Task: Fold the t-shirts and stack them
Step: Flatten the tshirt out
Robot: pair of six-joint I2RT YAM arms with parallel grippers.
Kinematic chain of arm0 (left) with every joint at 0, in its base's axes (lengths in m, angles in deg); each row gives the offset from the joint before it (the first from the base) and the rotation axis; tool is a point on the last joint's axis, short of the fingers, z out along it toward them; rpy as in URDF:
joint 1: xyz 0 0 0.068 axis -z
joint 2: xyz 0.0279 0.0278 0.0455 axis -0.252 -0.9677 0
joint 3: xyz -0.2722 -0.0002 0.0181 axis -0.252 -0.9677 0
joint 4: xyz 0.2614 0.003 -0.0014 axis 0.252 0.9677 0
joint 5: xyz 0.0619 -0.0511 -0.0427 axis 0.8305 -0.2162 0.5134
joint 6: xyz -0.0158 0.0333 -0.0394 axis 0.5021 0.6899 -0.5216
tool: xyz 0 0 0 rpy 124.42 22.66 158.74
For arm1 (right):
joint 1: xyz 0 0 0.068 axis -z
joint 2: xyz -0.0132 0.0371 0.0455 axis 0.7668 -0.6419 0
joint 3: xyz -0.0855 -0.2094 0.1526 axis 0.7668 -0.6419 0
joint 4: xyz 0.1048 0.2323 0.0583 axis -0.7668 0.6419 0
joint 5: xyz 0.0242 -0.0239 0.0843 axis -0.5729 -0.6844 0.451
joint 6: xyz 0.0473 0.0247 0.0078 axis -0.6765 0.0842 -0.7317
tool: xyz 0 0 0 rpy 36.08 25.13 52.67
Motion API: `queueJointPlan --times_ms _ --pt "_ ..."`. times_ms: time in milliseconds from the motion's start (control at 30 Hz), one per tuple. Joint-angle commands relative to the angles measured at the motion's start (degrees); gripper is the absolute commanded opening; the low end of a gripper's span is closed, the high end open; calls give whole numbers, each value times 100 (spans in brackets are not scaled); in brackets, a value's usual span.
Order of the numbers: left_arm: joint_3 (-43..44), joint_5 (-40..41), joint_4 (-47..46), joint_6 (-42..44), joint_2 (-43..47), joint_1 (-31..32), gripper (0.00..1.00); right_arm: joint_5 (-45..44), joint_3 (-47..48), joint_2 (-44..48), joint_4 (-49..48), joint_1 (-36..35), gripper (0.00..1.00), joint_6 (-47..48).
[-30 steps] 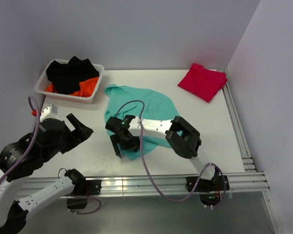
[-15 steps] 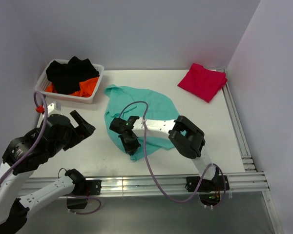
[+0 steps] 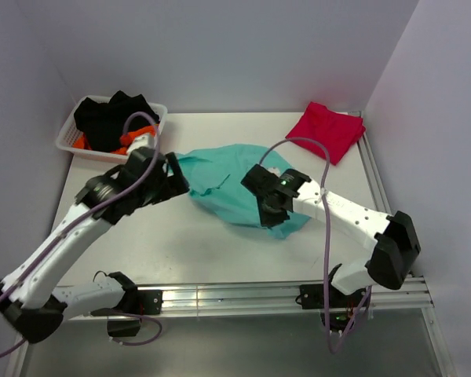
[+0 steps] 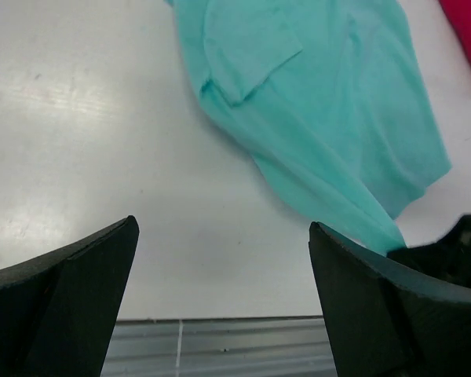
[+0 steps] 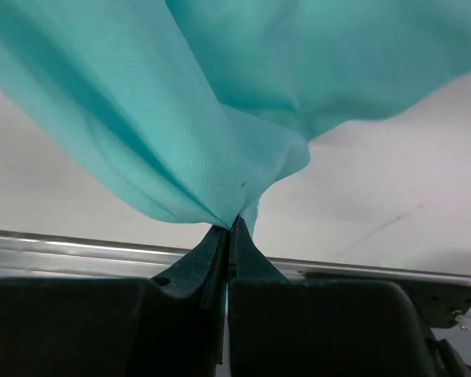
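Teal t-shirt (image 3: pixel 231 184), 1 pc, centre, long axis 10–4 o'clock; R gripper (image 5: pixel 229 228) clenched on its 4 o'clock end, L gripper (image 4: pixel 224 259) released near 10 o'clock end. Red t-shirt (image 3: pixel 326 131), 1 pc, 1 o'clock.

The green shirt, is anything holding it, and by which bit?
Yes. The right end effector pinches the green shirt by a bunched fold at its near edge. The left end effector is open, holding nothing.

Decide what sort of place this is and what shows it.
Probably a robot lab's test cell: a white table between plain walls, aluminium rails along its edge, two cabled arms by a teal t-shirt.
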Motion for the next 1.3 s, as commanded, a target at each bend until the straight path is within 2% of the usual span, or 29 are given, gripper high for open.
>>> queueJointPlan --times_ms 0,67,133,200,233,267,367,467,633,767,867,1000,1133,1267 --pt "-42 -840 -1317 768 -738 -273 96 -177 -972 265 281 46 0 -137" --pt "204 -1096 -1485 1041 -1520 -423 95 -27 -1361 529 52 37 0 -286" --pt "818 -1342 -1705 1330 -2360 -599 95 123 -1906 722 -80 46 0 -426" --pt "1714 -1483 -1653 1489 -2978 -714 94 19 -2361 889 -28 46 0 -576" --pt "2048 -1597 -1548 1594 -3616 -740 94 -8 -2504 969 -10 46 0 -612" --pt "2712 -1659 -1452 1639 -3945 -758 94 -26 -2636 1056 -19 46 0 -655" --pt "3760 -2019 -1082 1587 -5106 -750 92 131 -2918 1294 -124 46 0 -805" --pt "4141 -2301 -1108 1385 -5775 -688 91 246 -2980 1374 -168 46 0 -919" --pt "4064 -2241 -1003 1043 -6163 -434 89 325 -2839 1312 -265 46 0 -981" --pt "3258 -1863 -1229 972 -5953 -117 88 264 -2751 1137 -274 37 0 -876" --pt "2939 -1775 -1214 893 -5925 -116 88 264 -2751 1101 -300 46 0 -770" --pt "3176 -1599 -828 665 -6259 -134 86 229 -2742 1022 -309 46 0 -700" --pt "3070 -1572 -1028 331 -6330 -134 86 220 -2716 996 -318 46 0 -647" --pt "3623 -1581 -924 277 -6698 -143 86 229 -2742 1005 -300 46 0 -612"
